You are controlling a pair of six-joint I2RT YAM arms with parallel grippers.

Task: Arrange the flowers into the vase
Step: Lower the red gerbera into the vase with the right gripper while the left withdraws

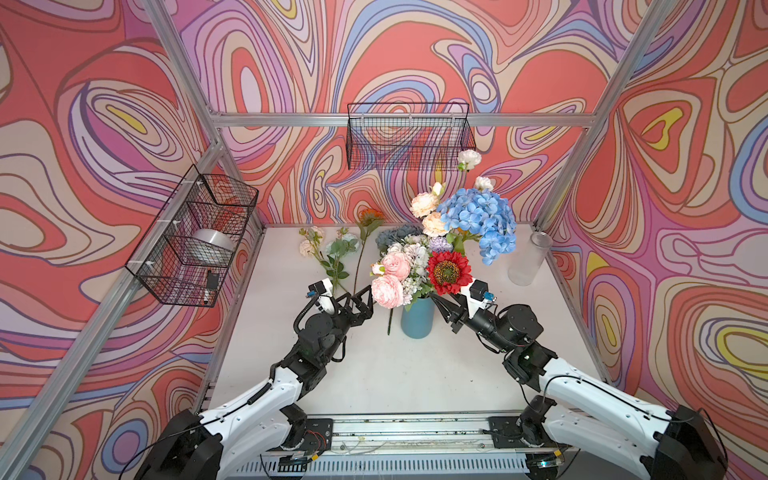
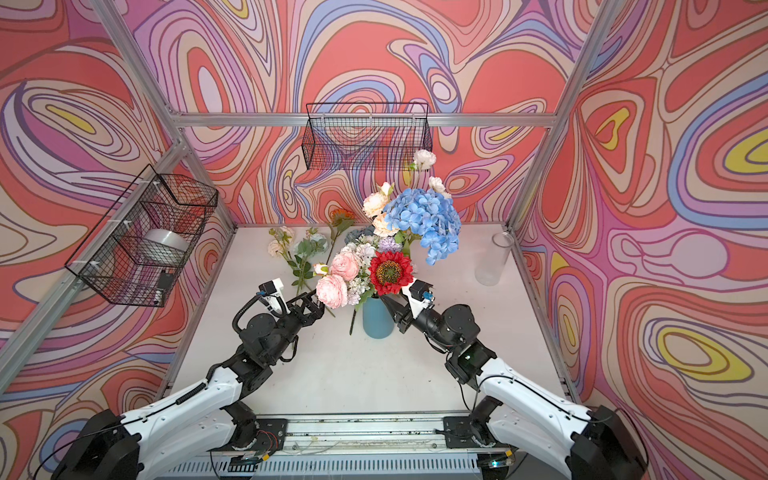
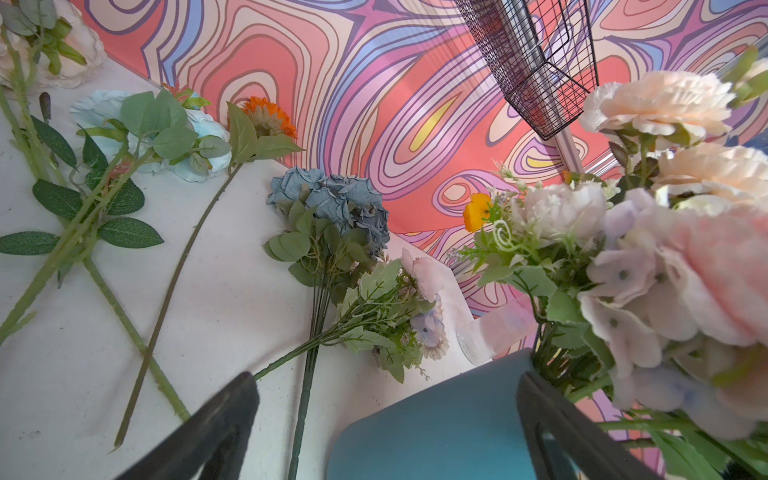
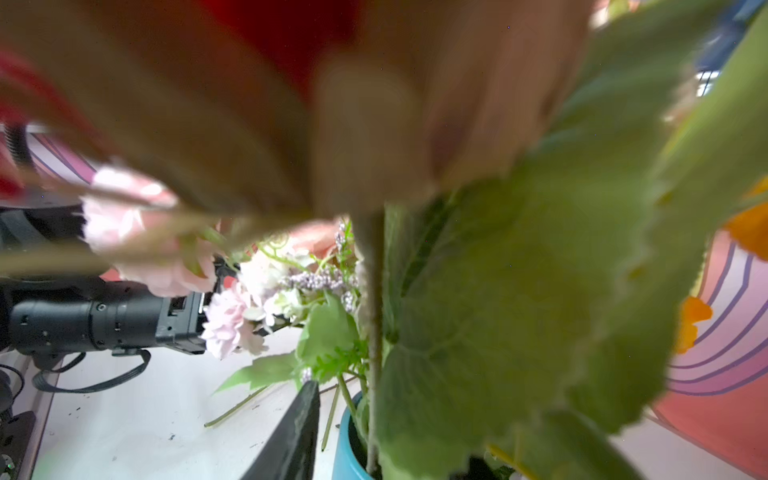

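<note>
Left wall: black wire basket (image 1: 191,237) hung on the frame; a silver round object sits inside
Loose flowers: cream and pale-blue leafy stems (image 1: 330,253), an orange sunflower (image 1: 371,216) and a dusty-blue rose bunch (image 1: 392,237) lie flat at the rear of the white table (image 1: 399,374)
Left gripper (image 1: 368,302): jaws spread wide with nothing between them; it hovers just beside the pink peonies (image 1: 388,280); in the left wrist view its 2 black fingers (image 3: 216,424) stand far apart
Vase: teal ceramic cylinder vase (image 1: 417,322), upright near the table's middle
Arranged flowers: the pink peonies, lilac-white sprays (image 1: 415,257), a red sunflower (image 1: 449,270), cream peonies (image 1: 424,203) and a big blue hydrangea (image 1: 482,220) stand in the vase
Right gripper (image 1: 437,301): tucked under the red sunflower at the vase's rim; the right wrist view shows 1 finger (image 4: 291,436) apart from a stem, the other hidden by leaves; whether it grips anything cannot be told
Far right: clear glass cylinder (image 1: 530,259), upright, well apart from the vase
</note>
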